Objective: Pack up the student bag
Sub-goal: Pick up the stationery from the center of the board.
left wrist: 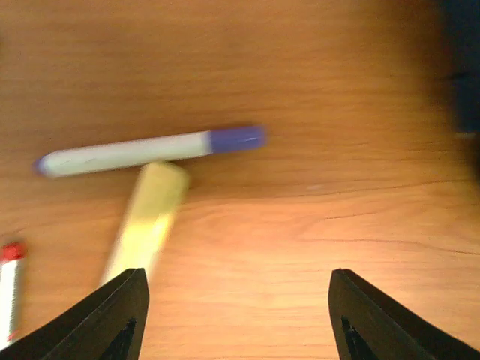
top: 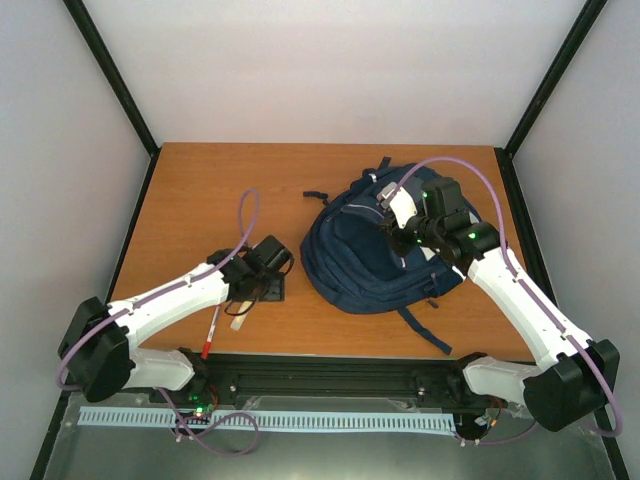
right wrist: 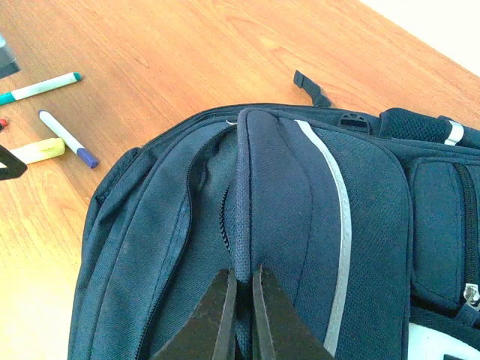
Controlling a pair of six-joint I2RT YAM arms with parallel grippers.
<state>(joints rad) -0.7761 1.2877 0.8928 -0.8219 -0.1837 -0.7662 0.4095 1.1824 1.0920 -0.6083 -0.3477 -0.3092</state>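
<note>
Wooden surface (top: 200,190) underneath everything. Nearest, on the left: left tool (left wrist: 240,322) spread wide, gripping nothing, poised over bare wood just beside a yellow highlighter (left wrist: 150,210) and a purple-capped marker (left wrist: 142,152). Farther back and to the right, well apart from that tool: navy student bag (top: 350,260), lying flat. Right tool (right wrist: 240,315) on top of it, pinched narrow on a raised fabric ridge beside the zip.

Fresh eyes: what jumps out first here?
The navy student bag dominates the right half of the table, with the right gripper pinched on a fabric fold beside its zipper. To its left, the left gripper hangs open over a purple-capped marker and a yellow highlighter.
</note>
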